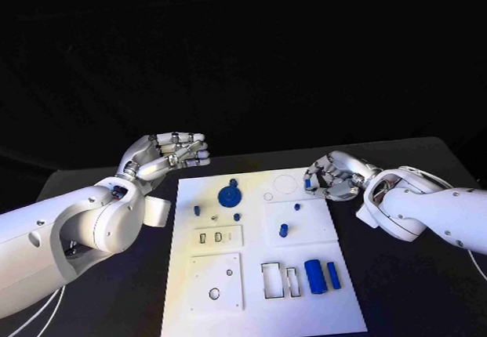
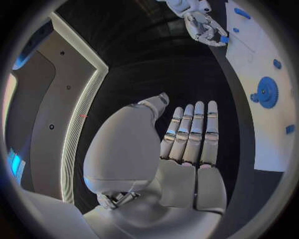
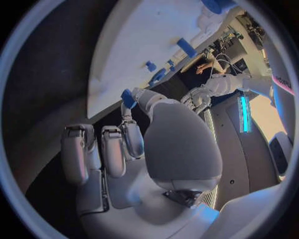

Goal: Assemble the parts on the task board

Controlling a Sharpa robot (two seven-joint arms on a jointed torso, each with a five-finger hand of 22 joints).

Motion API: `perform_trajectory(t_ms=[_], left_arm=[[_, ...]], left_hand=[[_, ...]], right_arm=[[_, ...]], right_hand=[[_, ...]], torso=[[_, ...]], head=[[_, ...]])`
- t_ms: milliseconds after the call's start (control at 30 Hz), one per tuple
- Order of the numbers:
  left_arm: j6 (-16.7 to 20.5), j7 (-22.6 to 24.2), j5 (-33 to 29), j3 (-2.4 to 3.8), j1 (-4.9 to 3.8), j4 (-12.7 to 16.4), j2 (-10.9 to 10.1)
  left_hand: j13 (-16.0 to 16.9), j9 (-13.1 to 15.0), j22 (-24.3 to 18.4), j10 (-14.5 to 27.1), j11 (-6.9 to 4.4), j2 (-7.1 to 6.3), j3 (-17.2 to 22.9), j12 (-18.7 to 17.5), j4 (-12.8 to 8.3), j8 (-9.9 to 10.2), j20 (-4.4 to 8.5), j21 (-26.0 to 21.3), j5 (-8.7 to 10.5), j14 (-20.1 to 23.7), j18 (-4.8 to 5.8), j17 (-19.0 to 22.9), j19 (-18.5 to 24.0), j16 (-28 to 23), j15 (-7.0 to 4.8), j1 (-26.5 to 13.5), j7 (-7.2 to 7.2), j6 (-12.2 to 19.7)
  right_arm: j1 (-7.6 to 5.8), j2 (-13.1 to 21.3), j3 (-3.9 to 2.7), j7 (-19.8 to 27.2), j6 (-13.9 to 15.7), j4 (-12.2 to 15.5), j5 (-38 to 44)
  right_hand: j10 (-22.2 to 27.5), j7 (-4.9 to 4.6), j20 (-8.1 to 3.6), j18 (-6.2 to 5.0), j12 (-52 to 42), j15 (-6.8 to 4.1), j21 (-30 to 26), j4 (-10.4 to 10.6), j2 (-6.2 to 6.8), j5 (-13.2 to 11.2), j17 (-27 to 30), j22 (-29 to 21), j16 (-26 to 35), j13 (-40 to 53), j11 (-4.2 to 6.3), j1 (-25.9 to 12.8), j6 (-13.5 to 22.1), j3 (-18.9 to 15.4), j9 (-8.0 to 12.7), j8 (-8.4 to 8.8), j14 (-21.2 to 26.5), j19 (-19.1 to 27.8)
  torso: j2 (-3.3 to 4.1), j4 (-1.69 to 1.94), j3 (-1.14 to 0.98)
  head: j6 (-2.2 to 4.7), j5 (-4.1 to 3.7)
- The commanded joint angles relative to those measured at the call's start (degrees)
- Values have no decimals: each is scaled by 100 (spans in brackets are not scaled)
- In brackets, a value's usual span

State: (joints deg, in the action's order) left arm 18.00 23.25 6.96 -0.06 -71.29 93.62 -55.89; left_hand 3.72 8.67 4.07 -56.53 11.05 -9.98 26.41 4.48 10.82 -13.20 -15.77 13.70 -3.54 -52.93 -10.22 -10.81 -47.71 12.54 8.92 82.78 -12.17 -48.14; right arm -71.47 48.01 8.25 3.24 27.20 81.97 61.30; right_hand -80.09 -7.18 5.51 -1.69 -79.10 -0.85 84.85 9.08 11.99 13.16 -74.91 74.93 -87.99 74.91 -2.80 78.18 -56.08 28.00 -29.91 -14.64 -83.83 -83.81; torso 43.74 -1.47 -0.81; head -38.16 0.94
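Task board (image 1: 210, 312), a white plate, lies in the middle of the black surface (image 1: 435, 295), its long sides running from the near edge toward the far edge. On it rest the blue parts: a gear (image 1: 230, 195) near the far edge with a small piece (image 1: 236, 215) just beside it on the far side, a short peg (image 1: 284, 230) about midway along, a tiny one (image 1: 297, 207) farther back, and two cylinders (image 1: 316, 277) lying side by side near the right edge toward the near end. Rectangular cut-outs (image 1: 280, 279) sit just beside the cylinders, and a square panel with a round hole (image 1: 215, 293) fills the near left part of the board.

Right hand (image 1: 333, 179) hangs over the far right corner of the board. It pinches a small blue part (image 3: 127, 97) between thumb and a fingertip, while its other fingers (image 3: 93, 154) are curled in beside it. The left wrist view also catches this hand with the blue piece at its tips (image 2: 223, 39).

Left hand (image 1: 165, 156) sits off the board, over the surface beyond the far left corner. In its wrist view the fingers (image 2: 194, 130) lie straight and close together, the thumb apart, and it holds nothing.
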Motion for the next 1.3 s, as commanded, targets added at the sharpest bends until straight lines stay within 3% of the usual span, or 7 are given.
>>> perform_trajectory(t_ms=[33,200,267,367,600,800,1300], left_arm=[[-92,31,-18,3,-3,-28,30],[-99,27,-19,2,-3,-113,68],[-104,26,-19,1,-3,-175,97],[-108,28,-19,-2,-2,-255,136],[-118,28,-20,-13,-1,-407,227],[-123,24,-20,-19,0,-455,260],[-126,3,-20,-22,-1,-455,273]], left_hand=[[4,-5,-9,9,43,-26,31,-11,11,34,9,-19,21,-4,-34,-6,-42,-21,29,-12,-235,42],[4,-5,-9,9,43,-26,31,-11,11,34,9,-19,21,-4,-34,-6,-42,-21,29,-12,-235,42],[4,-5,-9,9,43,-26,31,-11,11,34,9,-19,21,-4,-34,-6,-42,-21,29,-12,-235,42],[4,-5,-9,9,43,-26,31,-11,11,34,9,-19,21,-4,-34,-6,-42,-21,29,-12,-235,42],[4,-7,-10,9,47,-30,43,-21,4,40,8,-23,21,-6,-34,-10,-43,-29,31,-30,-239,45],[4,-7,-10,9,47,-30,43,-21,4,40,8,-23,21,-6,-34,-10,-43,-29,31,-30,-239,45],[4,-7,-10,9,47,-30,43,-21,4,40,8,-23,21,-6,-34,-10,-43,-29,31,-30,-239,45]], right_arm=[[-61,-13,-4,-676,252,306,174],[-128,-172,-6,-1144,305,718,362],[-142,-358,-6,-1325,314,845,457],[-142,-632,-6,-1487,292,885,529],[-45,-1249,4,-1661,208,758,966],[100,-1665,20,-1709,96,615,1375],[449,-2114,66,-1837,-93,389,1777]], right_hand=[[25,3,-42,14,35,-42,41,-3,-60,5,-933,1044,10,214,26,1,23,24,-3,-22,-480,-218],[27,4,-43,20,39,-43,59,-1,-68,5,-923,1062,14,210,26,-2,22,28,-6,-25,-477,-233],[32,13,-66,24,46,-67,74,-230,-118,30,-905,1078,23,213,45,269,10,222,-28,-57,-473,-248],[28,9,-68,29,45,-64,88,-246,-123,25,-892,1092,29,215,42,263,4,248,-36,-69,-470,-260],[22,10,-70,35,42,-62,105,-261,-133,20,-874,1109,36,219,40,248,-6,277,-47,-85,-467,-275],[17,9,-70,38,38,-62,115,-264,-133,19,-876,1119,36,224,41,243,-7,282,-49,-89,-467,-284],[4,17,-72,38,31,-64,117,-276,-121,10,-862,1122,43,230,43,162,-18,311,-72,-121,-466,-287]], torso=[[-29,-20,10],[-79,-45,22],[-105,-50,32],[-137,-56,44],[-197,-43,77],[-201,-39,85],[-180,-49,69]], head=[[-3,68],[-42,170],[-62,208],[-80,275],[-130,368],[-151,412],[-222,502]])
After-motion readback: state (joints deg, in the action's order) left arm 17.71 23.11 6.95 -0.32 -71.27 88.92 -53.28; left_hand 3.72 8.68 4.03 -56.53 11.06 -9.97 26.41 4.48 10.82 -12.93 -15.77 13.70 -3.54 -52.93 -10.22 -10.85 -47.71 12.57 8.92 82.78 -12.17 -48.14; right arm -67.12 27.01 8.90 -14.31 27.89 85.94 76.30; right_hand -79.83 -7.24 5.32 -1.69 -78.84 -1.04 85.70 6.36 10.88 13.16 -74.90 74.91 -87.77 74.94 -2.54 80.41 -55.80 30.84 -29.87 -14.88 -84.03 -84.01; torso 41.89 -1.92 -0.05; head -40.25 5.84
